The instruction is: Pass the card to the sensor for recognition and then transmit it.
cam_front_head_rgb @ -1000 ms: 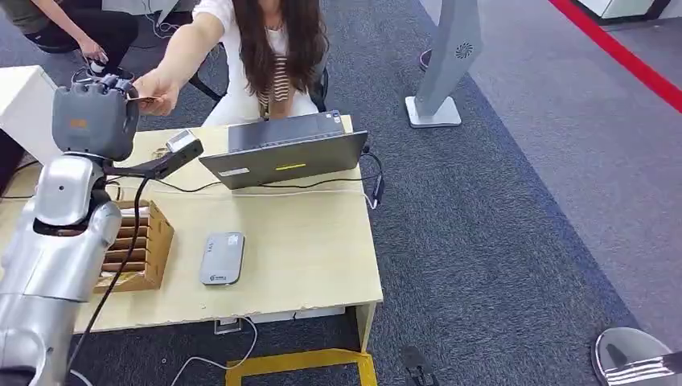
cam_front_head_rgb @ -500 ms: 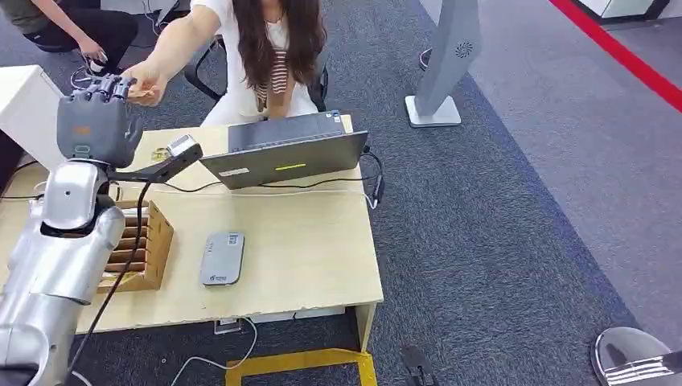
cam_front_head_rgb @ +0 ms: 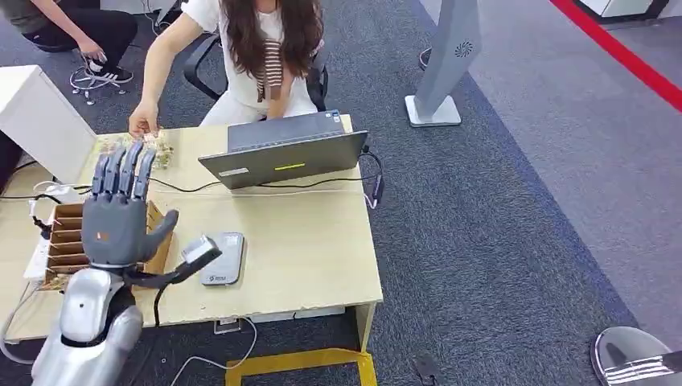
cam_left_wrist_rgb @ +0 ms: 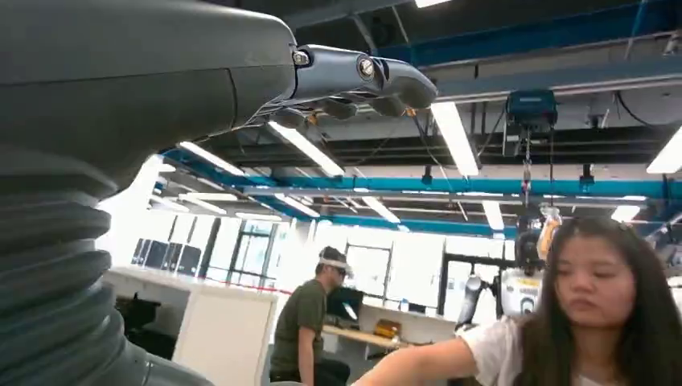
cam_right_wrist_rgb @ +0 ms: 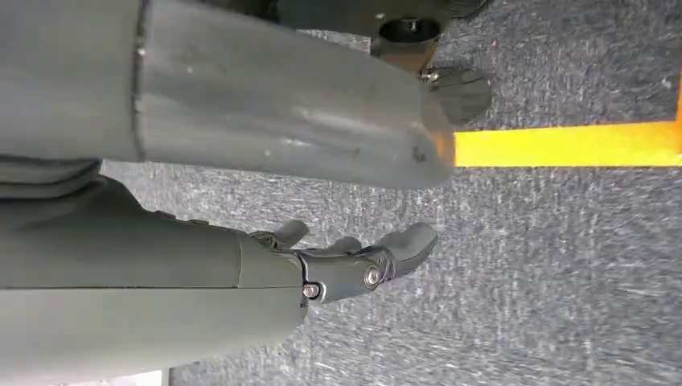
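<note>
Left hand raised empty above the card box

The left hand is held upright at 9 o'clock, fingers straight and apart; the sensor lies beside it. The right hand hangs loosely uncurled, empty. The card cannot be made out; a person's hand rests at the table's far edge.

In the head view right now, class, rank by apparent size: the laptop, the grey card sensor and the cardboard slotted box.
1. laptop
2. cardboard slotted box, partly hidden behind the left hand, so its rank is unsure
3. grey card sensor
</note>
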{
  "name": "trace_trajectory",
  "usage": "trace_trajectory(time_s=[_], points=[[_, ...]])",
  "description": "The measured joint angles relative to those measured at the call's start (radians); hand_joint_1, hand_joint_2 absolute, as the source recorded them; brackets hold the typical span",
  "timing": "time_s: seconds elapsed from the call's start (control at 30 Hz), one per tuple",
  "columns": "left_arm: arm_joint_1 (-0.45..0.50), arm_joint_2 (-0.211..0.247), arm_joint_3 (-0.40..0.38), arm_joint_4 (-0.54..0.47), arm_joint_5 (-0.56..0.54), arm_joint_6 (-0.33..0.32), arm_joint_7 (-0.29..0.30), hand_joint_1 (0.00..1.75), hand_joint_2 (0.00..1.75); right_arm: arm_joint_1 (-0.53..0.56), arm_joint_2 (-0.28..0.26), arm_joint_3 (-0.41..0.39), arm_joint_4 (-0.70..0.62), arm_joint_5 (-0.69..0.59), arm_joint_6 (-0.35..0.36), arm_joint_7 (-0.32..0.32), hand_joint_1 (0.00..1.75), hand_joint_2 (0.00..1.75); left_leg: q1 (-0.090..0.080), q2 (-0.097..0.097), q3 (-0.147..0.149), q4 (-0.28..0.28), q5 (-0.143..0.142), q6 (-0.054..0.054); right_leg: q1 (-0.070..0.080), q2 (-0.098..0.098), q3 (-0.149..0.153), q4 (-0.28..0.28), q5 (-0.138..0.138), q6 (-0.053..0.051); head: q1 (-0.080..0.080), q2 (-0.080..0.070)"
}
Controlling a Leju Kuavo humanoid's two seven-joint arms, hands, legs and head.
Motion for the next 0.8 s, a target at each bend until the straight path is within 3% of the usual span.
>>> trace_trajectory(time_s=[0.17,0.3,0.4,0.53,0.8], points=[[0.156,0.054,0.024,-0.027,0.009,0.023,-0.016,0.00,1.75,0.017,-0.009,-0.020,-0.002,-0.010,-0.002,-0.011,0.00,0.00,0.000,0.000,-0.001,0.000,0.000,0.000,0.000,0.000,-0.001,0.000,0.000,0.000,0.000,0.000],[0.220,0.084,0.067,-0.014,0.026,0.022,-0.038,0.00,1.75,0.024,-0.016,-0.026,-0.002,-0.010,-0.001,-0.012,0.00,0.00,0.000,0.000,-0.001,0.000,0.000,0.000,0.000,0.000,-0.002,0.000,0.000,0.000,0.000,0.000],[0.236,0.093,0.086,-0.006,0.026,0.009,-0.040,0.00,1.75,0.024,-0.018,-0.030,-0.003,-0.009,-0.001,-0.011,0.00,0.00,0.000,-0.001,-0.001,0.000,0.000,0.000,0.000,-0.001,-0.001,0.000,0.000,0.000,0.000,0.000],[0.243,0.117,0.105,0.034,0.010,-0.073,-0.034,0.00,1.75,0.025,-0.023,-0.030,-0.003,0.001,0.005,-0.011,0.00,0.00,0.000,0.000,-0.001,0.000,0.000,0.000,0.000,0.000,-0.001,0.000,0.001,0.000,0.000,0.000],[0.252,0.124,0.184,0.193,0.007,-0.021,-0.033,0.00,1.75,0.028,-0.029,-0.031,-0.003,0.008,0.005,-0.018,0.00,0.00,0.000,0.000,-0.001,0.000,0.000,0.000,0.000,-0.001,-0.002,0.000,0.001,-0.001,0.000,0.000]])
